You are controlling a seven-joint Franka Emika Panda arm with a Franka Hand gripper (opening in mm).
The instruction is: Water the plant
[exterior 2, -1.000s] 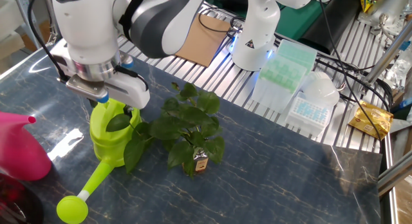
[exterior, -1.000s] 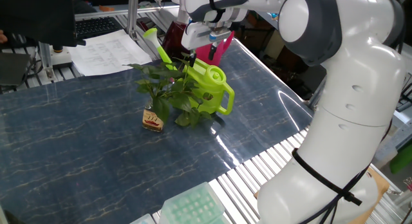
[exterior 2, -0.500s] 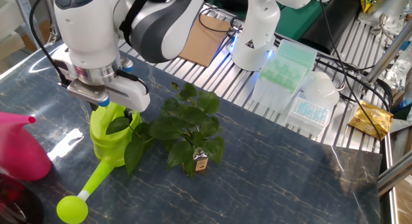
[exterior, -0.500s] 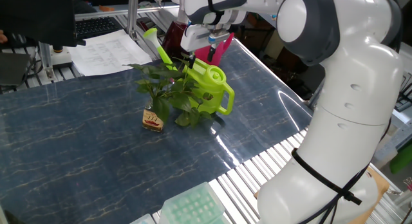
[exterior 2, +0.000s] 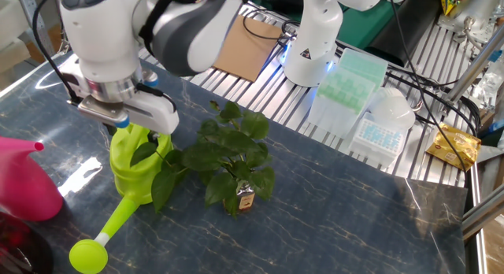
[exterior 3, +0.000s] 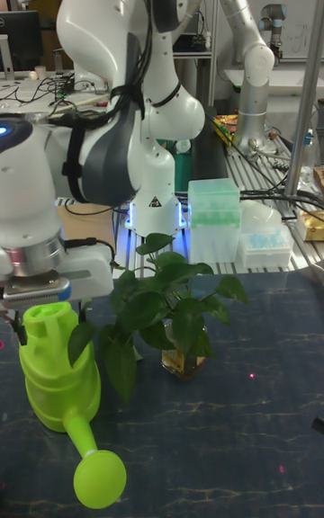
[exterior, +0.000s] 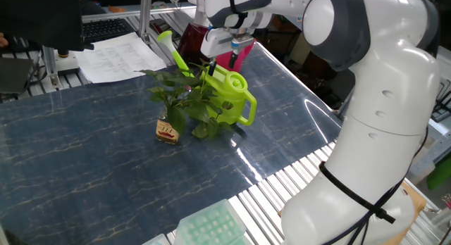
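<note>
One fixed view: plant [exterior: 184, 97] in a small labelled glass bottle [exterior: 167, 129] on the table, leaves against the lime green watering can [exterior: 229, 96], gripper [exterior: 222, 60] just above the can, jaws parted; the other fixed view: pink watering can [exterior 2: 25, 178] at the left edge, well apart; tall fixed view: liquid in the bottle.

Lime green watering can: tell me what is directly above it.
The gripper hangs just above the lime green watering can, over its top. The gripper's own body covers the fingers in the other fixed view, so whether they touch the can or its handle cannot be seen.
</note>
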